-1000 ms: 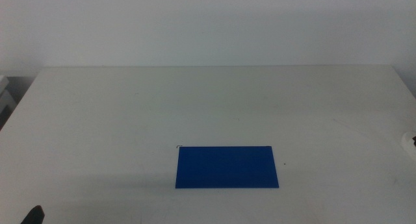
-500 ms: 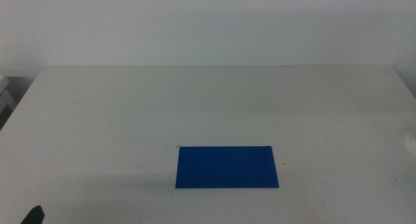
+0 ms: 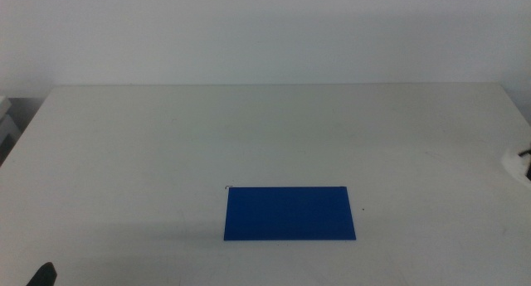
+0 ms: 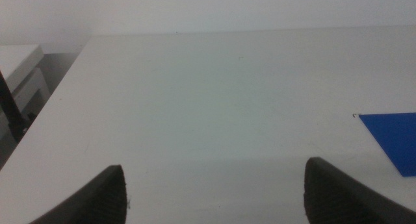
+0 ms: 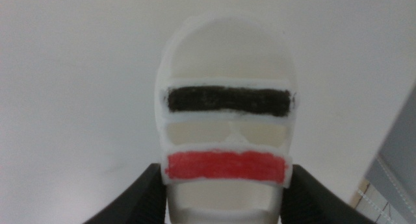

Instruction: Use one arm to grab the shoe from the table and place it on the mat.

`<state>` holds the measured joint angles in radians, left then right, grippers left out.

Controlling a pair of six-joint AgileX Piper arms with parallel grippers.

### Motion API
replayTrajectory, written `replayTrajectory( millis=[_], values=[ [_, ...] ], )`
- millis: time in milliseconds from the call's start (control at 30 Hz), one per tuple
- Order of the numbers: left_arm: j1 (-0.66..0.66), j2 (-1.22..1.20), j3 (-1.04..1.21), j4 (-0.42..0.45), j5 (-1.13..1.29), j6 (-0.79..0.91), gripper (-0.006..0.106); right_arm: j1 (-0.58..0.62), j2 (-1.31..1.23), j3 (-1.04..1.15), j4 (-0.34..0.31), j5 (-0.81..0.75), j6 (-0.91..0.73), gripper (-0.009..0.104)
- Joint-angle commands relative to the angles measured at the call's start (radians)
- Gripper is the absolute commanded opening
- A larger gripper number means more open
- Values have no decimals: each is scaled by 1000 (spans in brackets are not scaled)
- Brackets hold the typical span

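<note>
The right hand (image 5: 224, 185) pinches the shoe (image 5: 225, 113) at its heel end, one dark jaw on each side of the thick white sole. In the right wrist view the shoe points away from the camera: a red strap crosses it nearest the jaws, a black strap lies beyond that, and the rounded white toe is farthest out. Pale bench (image 5: 78, 87) surface fills the view behind it; whether the sole rests on the bench or is lifted off it cannot be told.

In the middle view only a sliver of the shoe (image 3: 518, 163) shows, at the far right edge of the bench (image 3: 249, 128), well apart from the mat (image 3: 289, 212). The dark-blue mat lies flat near the front middle of the bench, bare.

The left hand (image 4: 214, 191) waits at the front left corner of the bench, its jaws spread wide with nothing between them. A corner of the mat (image 4: 393, 136) shows in its wrist view, and one dark jaw tip (image 3: 41, 275) appears at the bottom left of the middle view.
</note>
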<state>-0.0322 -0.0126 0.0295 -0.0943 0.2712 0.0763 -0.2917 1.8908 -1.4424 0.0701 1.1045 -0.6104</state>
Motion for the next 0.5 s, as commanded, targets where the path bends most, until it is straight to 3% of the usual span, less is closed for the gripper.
replayTrajectory(
  millis=[0,467],
  values=[
    [-5,-14,7,-8,-80,-5,94,48,-80,-45,-4,47,22,-4],
    [-5,-14,7,-8,-80,-5,94,522,-16,-244,-27,107,412,-4]
  ],
)
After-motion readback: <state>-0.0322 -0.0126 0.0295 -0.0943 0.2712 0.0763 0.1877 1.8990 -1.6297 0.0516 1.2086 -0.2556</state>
